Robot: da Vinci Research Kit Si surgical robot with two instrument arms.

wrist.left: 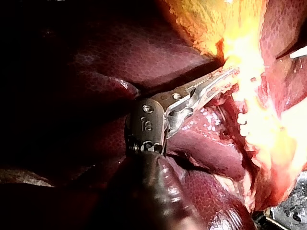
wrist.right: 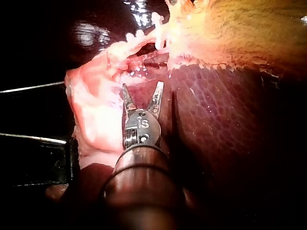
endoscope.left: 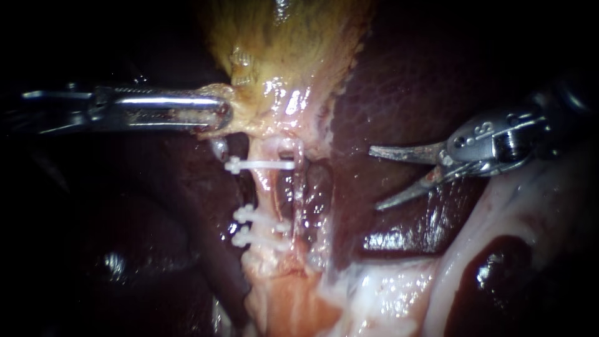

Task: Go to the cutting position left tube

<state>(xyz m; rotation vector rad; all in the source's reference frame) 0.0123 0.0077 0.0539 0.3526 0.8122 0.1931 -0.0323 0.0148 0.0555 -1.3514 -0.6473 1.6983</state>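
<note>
My right instrument [endoscope.left: 376, 178] is the nearer one. Its jaws are parted and empty over the liver [endoscope.left: 399, 81], well apart from the left tube [endoscope.left: 265, 190], which lies beyond the tips toward my left instrument [endoscope.left: 221, 114]. The tube runs up and down, crosswise to the blades, bare between the upper clip [endoscope.left: 259, 165] and the lower clips [endoscope.left: 254, 215]. The left jaws are clenched on the gallbladder [endoscope.left: 281, 37].

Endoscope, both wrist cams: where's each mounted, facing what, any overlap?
Endoscope: close in, facing the tube; left instrument and right instrument enter from either side.
Left wrist: on the left arm, looking along its shaft to jaws shut on the gallbladder.
Right wrist: on the right arm, looking past open jaws toward the clips.
Shared: endoscope and right wrist both show the clips.
</note>
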